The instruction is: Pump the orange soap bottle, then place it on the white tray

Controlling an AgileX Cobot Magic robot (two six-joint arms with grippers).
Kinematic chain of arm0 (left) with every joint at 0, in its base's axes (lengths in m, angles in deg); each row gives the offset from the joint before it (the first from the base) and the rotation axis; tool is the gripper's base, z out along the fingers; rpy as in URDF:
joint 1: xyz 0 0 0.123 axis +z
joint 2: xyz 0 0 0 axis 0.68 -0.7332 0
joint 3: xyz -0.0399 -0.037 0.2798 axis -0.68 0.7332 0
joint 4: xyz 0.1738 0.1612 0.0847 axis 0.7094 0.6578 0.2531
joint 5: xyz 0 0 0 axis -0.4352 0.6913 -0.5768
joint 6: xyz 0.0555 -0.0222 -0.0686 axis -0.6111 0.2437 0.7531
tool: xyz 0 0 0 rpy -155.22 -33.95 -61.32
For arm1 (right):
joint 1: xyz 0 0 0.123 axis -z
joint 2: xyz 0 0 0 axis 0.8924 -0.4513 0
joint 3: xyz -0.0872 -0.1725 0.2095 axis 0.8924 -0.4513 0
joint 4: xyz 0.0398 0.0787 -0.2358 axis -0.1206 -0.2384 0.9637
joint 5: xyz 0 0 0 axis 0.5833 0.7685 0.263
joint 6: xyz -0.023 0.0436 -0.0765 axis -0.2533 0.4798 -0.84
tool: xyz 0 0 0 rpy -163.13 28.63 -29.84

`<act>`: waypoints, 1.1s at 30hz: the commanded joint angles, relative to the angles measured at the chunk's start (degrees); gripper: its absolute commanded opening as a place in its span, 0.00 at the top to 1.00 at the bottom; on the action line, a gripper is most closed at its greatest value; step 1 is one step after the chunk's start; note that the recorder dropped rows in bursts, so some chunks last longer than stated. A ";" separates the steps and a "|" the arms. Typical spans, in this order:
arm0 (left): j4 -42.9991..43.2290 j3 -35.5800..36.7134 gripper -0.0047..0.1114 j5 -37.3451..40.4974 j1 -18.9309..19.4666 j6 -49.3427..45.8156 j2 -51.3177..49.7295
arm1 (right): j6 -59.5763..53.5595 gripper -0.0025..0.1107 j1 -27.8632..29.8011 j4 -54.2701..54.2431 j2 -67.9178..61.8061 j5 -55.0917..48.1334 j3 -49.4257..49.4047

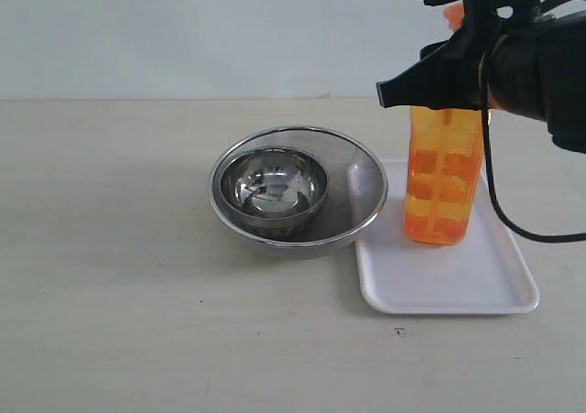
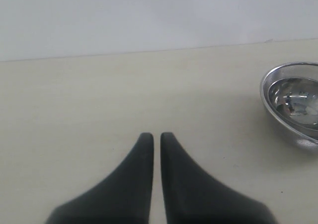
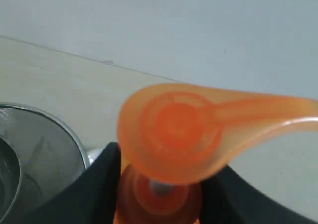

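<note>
Two black fingers of the right gripper (image 1: 449, 81) pinch the neck of the orange soap bottle (image 1: 444, 179), one on each side, just under its pump head (image 3: 174, 129). The bottle hangs straight down from the grip toward 6 o'clock and stands upright with its base on the white tray (image 1: 439, 289), in the tray's 12 o'clock half. Nested steel bowls (image 1: 298, 191) sit at the bottle's 9 o'clock, the outer rim overlapping the tray's edge. The left gripper (image 2: 156, 137) has its fingers pressed together over bare table, with nothing between them and the bowls at its 2 o'clock.
</note>
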 commanded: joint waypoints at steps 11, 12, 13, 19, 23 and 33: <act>0.41 0.21 0.92 0.11 0.04 0.63 0.44 | -9.04 0.98 0.00 -5.45 0.36 4.37 -0.24; 0.41 0.21 0.92 0.11 0.04 0.63 0.44 | -9.39 0.98 0.00 -5.60 0.41 4.37 -0.24; 0.41 0.21 0.92 0.11 0.04 0.63 0.44 | -10.32 0.98 0.00 -5.93 0.82 4.27 -0.24; 0.41 0.21 0.92 0.11 0.04 0.63 0.44 | -10.43 0.98 0.10 -7.04 3.41 3.22 -0.24; 0.41 0.21 0.92 0.11 0.04 0.63 0.44 | -10.66 0.98 0.10 -7.05 3.41 3.46 -0.24; 0.41 0.21 0.92 0.11 0.04 0.63 0.44 | -13.36 0.98 5.82 -12.38 3.41 11.18 -0.24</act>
